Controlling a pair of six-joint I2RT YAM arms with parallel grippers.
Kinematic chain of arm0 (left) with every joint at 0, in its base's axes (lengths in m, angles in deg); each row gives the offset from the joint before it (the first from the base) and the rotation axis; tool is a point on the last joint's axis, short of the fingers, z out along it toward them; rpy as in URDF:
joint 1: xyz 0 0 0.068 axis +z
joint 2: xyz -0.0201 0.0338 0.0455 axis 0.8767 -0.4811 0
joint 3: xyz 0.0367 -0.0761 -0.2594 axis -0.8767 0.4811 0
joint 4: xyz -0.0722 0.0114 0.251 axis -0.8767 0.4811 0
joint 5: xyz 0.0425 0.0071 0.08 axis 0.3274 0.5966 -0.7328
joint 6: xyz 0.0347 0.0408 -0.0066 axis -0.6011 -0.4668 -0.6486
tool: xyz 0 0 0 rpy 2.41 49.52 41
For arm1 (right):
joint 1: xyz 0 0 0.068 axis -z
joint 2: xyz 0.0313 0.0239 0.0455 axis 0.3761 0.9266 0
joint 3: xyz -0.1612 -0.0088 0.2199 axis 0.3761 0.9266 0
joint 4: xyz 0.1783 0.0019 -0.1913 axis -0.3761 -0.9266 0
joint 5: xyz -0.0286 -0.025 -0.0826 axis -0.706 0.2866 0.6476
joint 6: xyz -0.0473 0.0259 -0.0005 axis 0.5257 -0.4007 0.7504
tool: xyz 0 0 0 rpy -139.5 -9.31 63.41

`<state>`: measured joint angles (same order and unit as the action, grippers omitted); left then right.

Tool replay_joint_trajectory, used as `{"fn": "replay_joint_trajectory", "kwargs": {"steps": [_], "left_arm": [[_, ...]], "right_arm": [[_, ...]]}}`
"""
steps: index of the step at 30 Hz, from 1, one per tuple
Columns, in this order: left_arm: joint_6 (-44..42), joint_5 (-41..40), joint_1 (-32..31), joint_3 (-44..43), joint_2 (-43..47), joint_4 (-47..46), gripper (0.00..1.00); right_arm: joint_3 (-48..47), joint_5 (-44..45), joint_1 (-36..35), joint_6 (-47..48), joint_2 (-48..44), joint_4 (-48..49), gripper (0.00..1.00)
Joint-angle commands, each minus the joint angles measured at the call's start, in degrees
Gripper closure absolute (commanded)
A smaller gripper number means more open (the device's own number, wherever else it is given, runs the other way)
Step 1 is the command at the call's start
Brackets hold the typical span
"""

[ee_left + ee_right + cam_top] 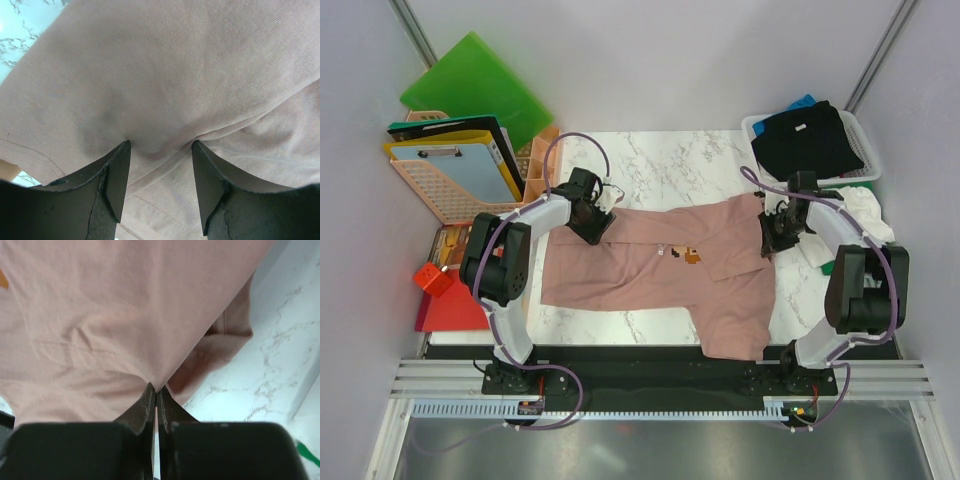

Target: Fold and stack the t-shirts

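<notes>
The dusty pink t-shirt (650, 265) lies spread across the marble table, its pixel chest print (686, 256) facing up. My left gripper (595, 217) is at the shirt's far left corner. In the left wrist view (160, 147) it is open, with the jaws pressed down either side of a ridge of pink cloth (165, 75). My right gripper (776, 236) is at the shirt's far right edge. In the right wrist view (156, 389) it is shut, pinching a peak of the pink cloth (100, 315). A black t-shirt (808, 140) lies in the white basket (865, 135).
A white shirt (863, 213) and a bit of green cloth (828, 266) lie under the right arm. A blue cloth (804, 102) shows behind the black shirt. A pink basket (430, 195) with clipboards, a green folder (475, 85) and a red folder (450, 312) stand at the left.
</notes>
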<state>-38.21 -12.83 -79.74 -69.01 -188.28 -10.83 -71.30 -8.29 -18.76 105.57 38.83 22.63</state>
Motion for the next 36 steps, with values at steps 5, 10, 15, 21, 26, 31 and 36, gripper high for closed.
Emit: {"fn": "replay_joint_trajectory", "kwargs": {"steps": [5, 10, 15, 21, 26, 31, 36], "left_arm": [[-2.8, -2.2, -0.3, 2.6, -2.8, 5.7, 0.4], [-3.2, -2.3, -0.2, 2.7, -2.4, 5.8, 0.4], [-3.4, -2.8, -0.3, 3.5, -1.1, 5.6, 0.41], [-2.9, -1.6, -0.1, 9.5, 16.0, -3.5, 0.4], [-6.1, -10.4, 0.0, 20.1, 38.4, -19.1, 0.26], [-9.4, -17.7, 0.9, 26.3, 54.7, -23.6, 0.0], [-10.2, -22.1, 1.9, 30.5, 74.3, -20.9, 0.0]], "right_arm": [[4.7, 0.4, 0.2, 2.7, -9.5, -6.8, 0.89], [2.6, 0.3, 1.8, 3.0, -10.5, -12.5, 0.49], [0.6, 2.3, 3.3, 4.5, -11.2, -15.2, 0.39], [1.9, 3.3, 9.1, 8.2, -27.8, -10.3, 0.33], [4.2, -3.7, 9.2, 5.7, -38.5, -5.8, 0.02], [-0.7, -15.3, 9.2, 11.1, -31.8, -13.4, 0.02], [1.3, -10.6, 9.3, 7.0, -34.7, -8.4, 0.02]]}}
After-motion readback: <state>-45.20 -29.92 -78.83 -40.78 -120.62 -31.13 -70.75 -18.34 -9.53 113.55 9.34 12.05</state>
